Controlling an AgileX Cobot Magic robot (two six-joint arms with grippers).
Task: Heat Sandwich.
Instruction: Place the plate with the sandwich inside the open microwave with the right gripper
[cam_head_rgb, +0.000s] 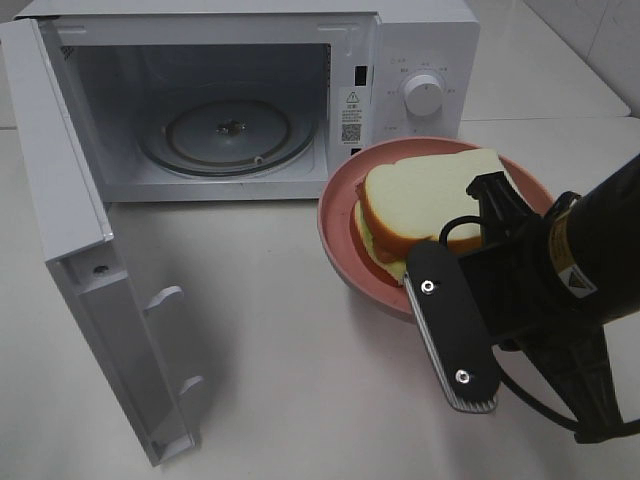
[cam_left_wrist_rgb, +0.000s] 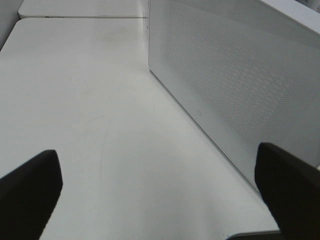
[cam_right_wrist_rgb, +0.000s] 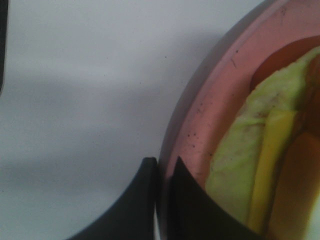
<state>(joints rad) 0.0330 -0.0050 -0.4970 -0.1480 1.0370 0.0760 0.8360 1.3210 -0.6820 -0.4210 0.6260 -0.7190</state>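
The sandwich (cam_head_rgb: 430, 200), two thick white slices with tan crust and yellow and reddish filling, lies on a round pink plate (cam_head_rgb: 338, 232) just in front of the microwave's control panel. My right arm (cam_head_rgb: 540, 270) reaches in from the right over the plate's near edge. In the right wrist view my right gripper (cam_right_wrist_rgb: 162, 175) is shut on the plate's rim (cam_right_wrist_rgb: 200, 120), with the sandwich's yellow filling (cam_right_wrist_rgb: 272, 165) close beside it. My left gripper (cam_left_wrist_rgb: 160, 200) is open with nothing between its fingers, and it is out of the exterior high view.
The white microwave (cam_head_rgb: 420, 60) stands at the back with its door (cam_head_rgb: 80, 250) swung wide open to the left and a glass turntable (cam_head_rgb: 225, 135) inside. In the left wrist view its perforated side wall (cam_left_wrist_rgb: 240, 75) rises beside bare white table (cam_left_wrist_rgb: 75, 100).
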